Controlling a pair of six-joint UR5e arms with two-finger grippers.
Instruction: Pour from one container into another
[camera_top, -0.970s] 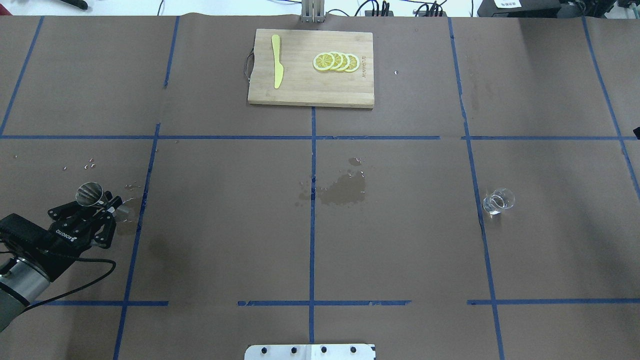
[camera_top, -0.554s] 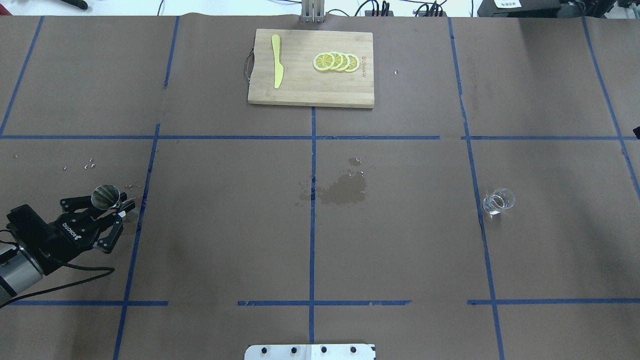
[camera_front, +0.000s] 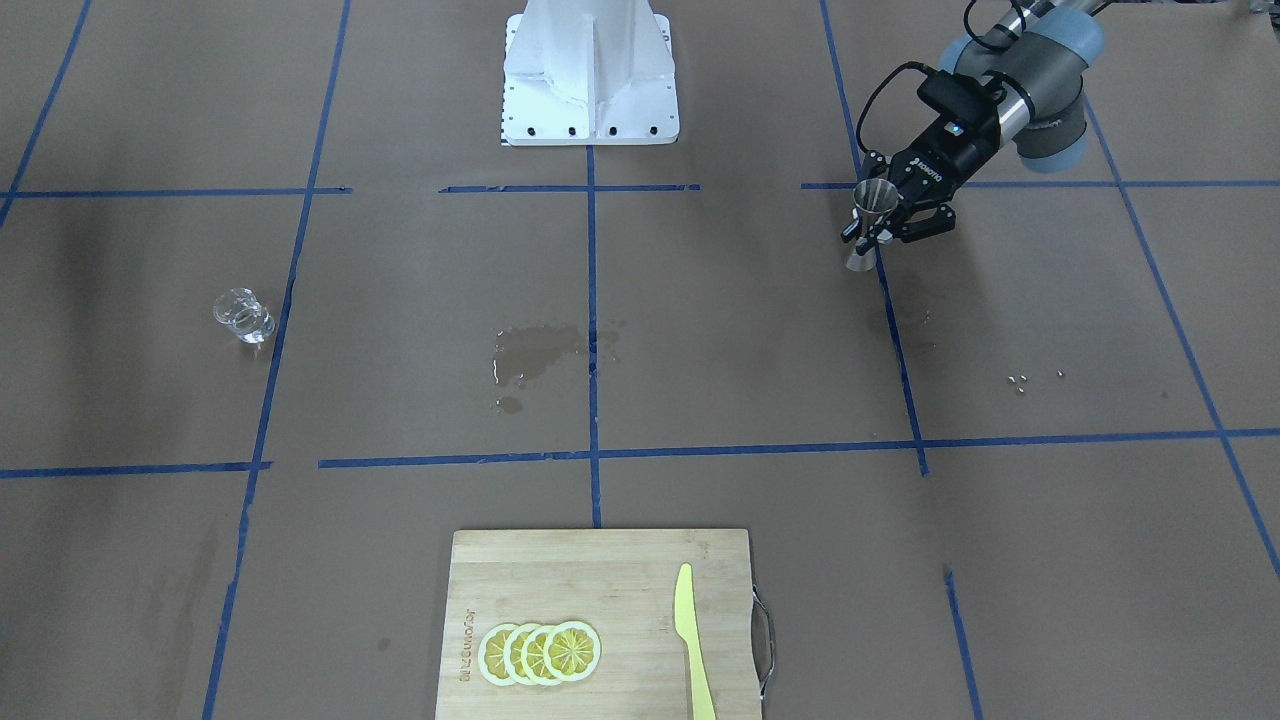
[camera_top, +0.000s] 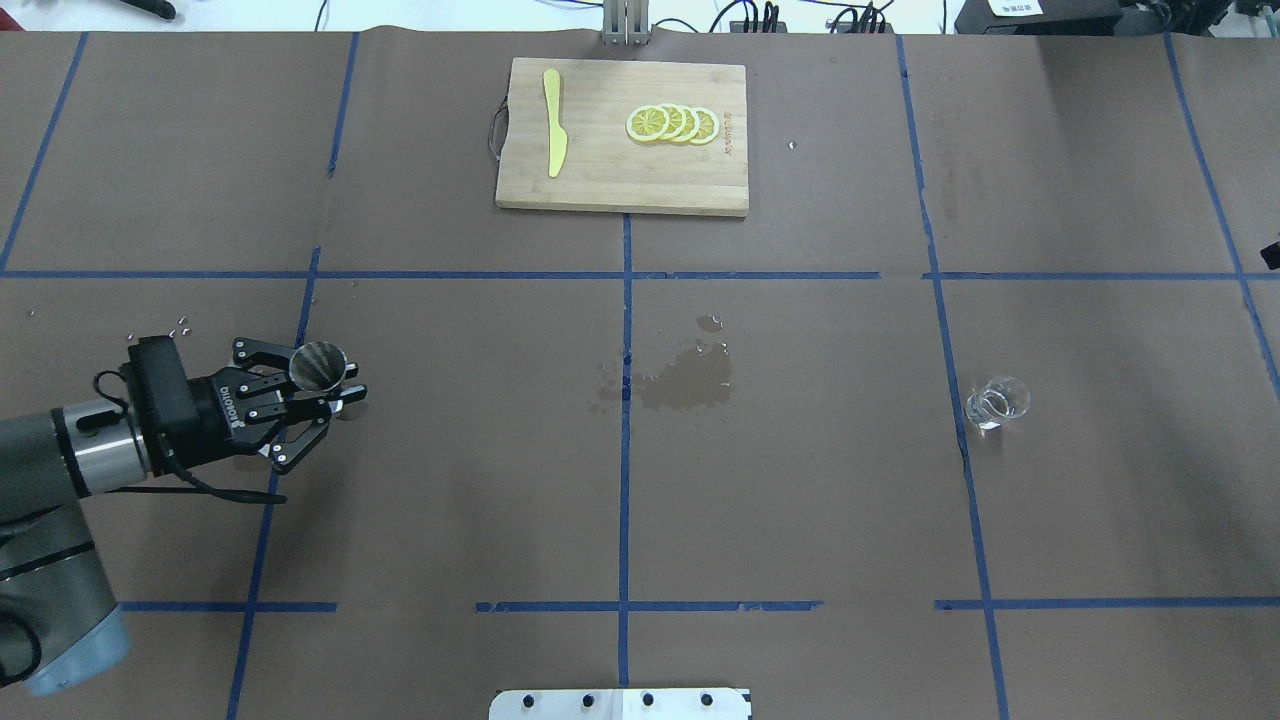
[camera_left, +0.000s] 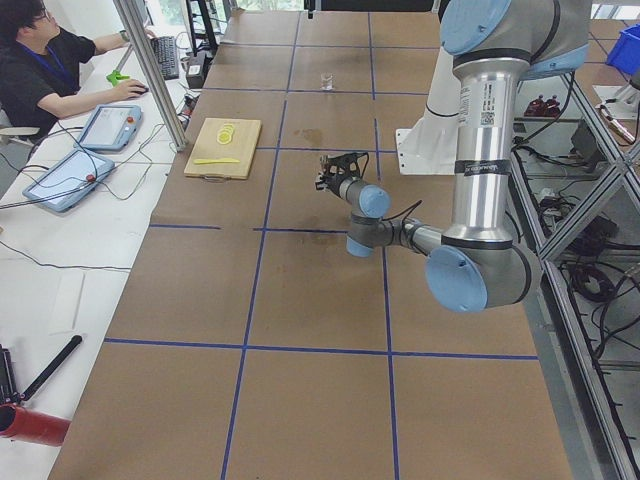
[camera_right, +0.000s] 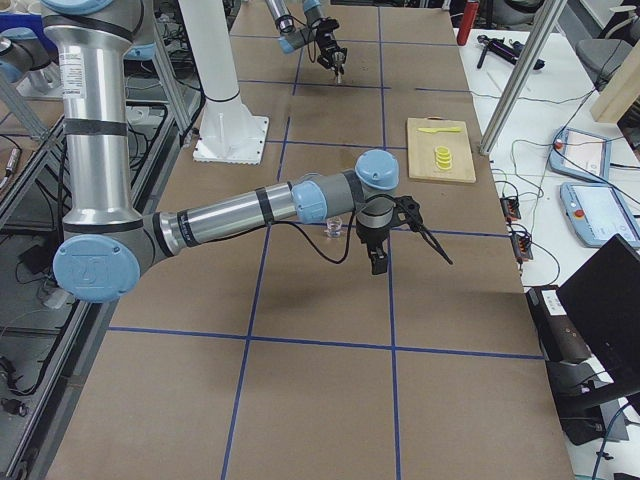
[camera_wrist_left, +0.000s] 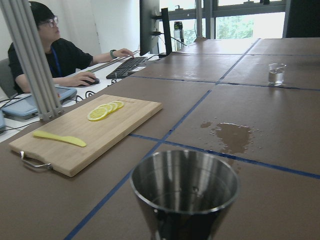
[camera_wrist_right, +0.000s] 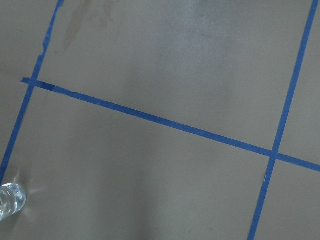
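Left gripper (camera_top: 338, 385) pinching steel jigger (camera_top: 320, 365) at its waist, upright, apparently off the table (camera_top: 800, 500), glass cup (camera_top: 996, 403) standing far right, right gripper (camera_right: 425, 238) near it, jaws open.

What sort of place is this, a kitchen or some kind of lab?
Most likely a robotics lab workstation, not a kitchen: a paper-covered table gridded with blue tape, a large robot arm reaching over it, and an operator at a keyboard alongside.
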